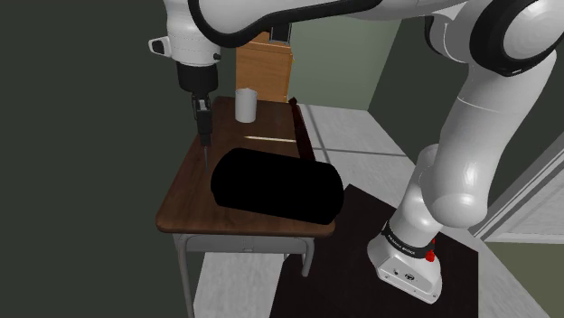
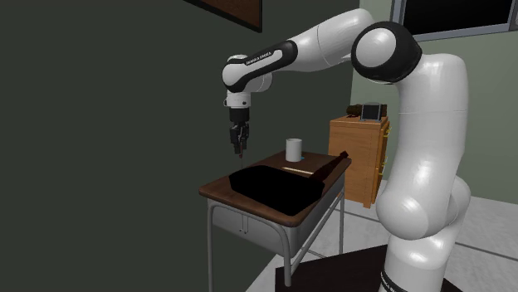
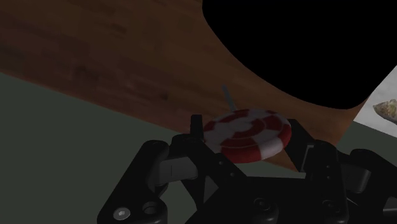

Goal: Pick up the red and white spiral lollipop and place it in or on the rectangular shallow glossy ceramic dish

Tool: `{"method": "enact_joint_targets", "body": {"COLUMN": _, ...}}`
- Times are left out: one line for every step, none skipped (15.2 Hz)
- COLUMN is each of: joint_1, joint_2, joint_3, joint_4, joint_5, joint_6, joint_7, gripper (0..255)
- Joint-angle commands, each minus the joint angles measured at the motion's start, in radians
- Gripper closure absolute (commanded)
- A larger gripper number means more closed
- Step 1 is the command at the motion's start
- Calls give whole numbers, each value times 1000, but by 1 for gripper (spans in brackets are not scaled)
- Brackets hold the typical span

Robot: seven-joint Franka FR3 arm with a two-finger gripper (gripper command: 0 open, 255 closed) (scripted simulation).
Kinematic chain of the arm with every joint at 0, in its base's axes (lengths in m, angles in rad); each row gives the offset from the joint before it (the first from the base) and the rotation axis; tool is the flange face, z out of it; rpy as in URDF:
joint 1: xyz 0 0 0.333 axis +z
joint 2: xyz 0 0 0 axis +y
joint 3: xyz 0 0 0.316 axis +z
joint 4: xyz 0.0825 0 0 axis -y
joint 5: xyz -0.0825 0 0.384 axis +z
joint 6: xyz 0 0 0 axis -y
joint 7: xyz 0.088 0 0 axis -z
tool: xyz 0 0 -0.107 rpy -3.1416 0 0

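The red and white spiral lollipop [image 3: 248,132] sits clasped between my black fingers [image 3: 195,130], its thin stick pointing away from the hand. My gripper [image 1: 204,135] hangs above the wooden table [image 1: 185,194], near the side at the shoulder view's left, and is shut on the lollipop. In the second exterior view the gripper [image 2: 240,148] points straight down, a little above the tabletop. The dish [image 1: 277,185] is drawn as a black rounded oblong in the middle of the table, to the right of the gripper in the shoulder view. It also appears as the dish [image 2: 278,184] and the dish [image 3: 299,44].
A white cup [image 1: 246,104] stands at the table's far end. A dark long object [image 1: 303,135] lies along the table's edge at the shoulder view's right. A wooden cabinet [image 1: 265,68] stands behind the table. The tabletop lies just below the gripper.
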Motion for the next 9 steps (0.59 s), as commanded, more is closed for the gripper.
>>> {"method": "enact_joint_targets", "body": {"joint_1": 0, "joint_2": 0, "joint_3": 0, "joint_4": 0, "joint_5": 0, "joint_6": 0, "joint_7": 0, "gripper": 255}}
{"method": "enact_joint_targets", "body": {"joint_1": 0, "joint_2": 0, "joint_3": 0, "joint_4": -1, "joint_5": 0, "joint_6": 0, "joint_7": 0, "gripper": 255}}
{"method": "enact_joint_targets", "body": {"joint_1": 0, "joint_2": 0, "joint_3": 0, "joint_4": -1, "joint_5": 0, "joint_6": 0, "joint_7": 0, "gripper": 255}}
{"method": "enact_joint_targets", "body": {"joint_1": 0, "joint_2": 0, "joint_3": 0, "joint_4": 0, "joint_5": 0, "joint_6": 0, "joint_7": 0, "gripper": 255}}
{"method": "enact_joint_targets", "body": {"joint_1": 0, "joint_2": -1, "joint_3": 0, "joint_4": 12, "joint_5": 1, "joint_6": -14, "joint_7": 0, "gripper": 255}}
{"method": "enact_joint_targets", "body": {"joint_1": 0, "joint_2": -1, "joint_3": 0, "joint_4": 25, "joint_5": 1, "joint_6": -27, "joint_7": -1, "gripper": 255}}
{"method": "enact_joint_targets", "body": {"joint_1": 1, "joint_2": -1, "joint_3": 1, "joint_4": 38, "joint_5": 1, "joint_6": -40, "joint_7": -1, "gripper": 255}}
{"method": "enact_joint_targets", "body": {"joint_1": 1, "joint_2": -2, "joint_3": 1, "joint_4": 51, "joint_5": 1, "joint_6": -54, "joint_7": -1, "gripper": 255}}
{"method": "enact_joint_targets", "body": {"joint_1": 1, "joint_2": -1, "joint_3": 1, "joint_4": 65, "joint_5": 1, "joint_6": -67, "joint_7": -1, "gripper": 255}}
